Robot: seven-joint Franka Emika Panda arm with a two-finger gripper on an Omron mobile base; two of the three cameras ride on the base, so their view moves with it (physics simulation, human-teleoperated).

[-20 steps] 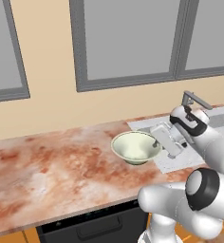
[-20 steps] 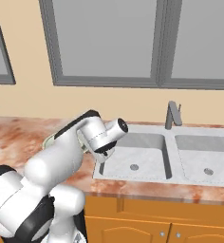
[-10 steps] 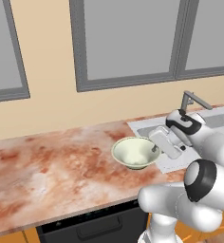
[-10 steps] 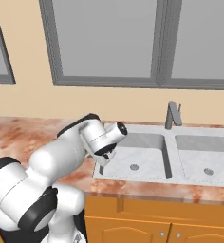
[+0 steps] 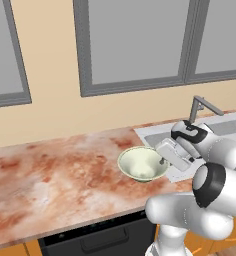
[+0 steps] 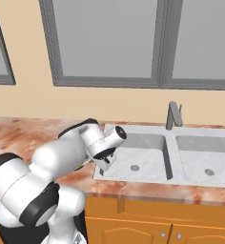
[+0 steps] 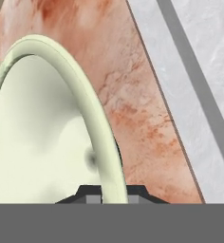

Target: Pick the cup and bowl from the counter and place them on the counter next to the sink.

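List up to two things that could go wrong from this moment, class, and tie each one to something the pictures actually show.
1. The gripper is shut on the bowl, pinching only its thin rim. A wide bowl held at one edge may tilt or slip out.

2. The bowl is beside the sink, with little bare counter between them. Set down off the mark, it could end up partly over the sink edge and tip toward the basin.

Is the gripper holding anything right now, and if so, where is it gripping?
Yes. The gripper is shut on the bowl, pinching its rim on the side nearest the sink, one finger inside and one outside.
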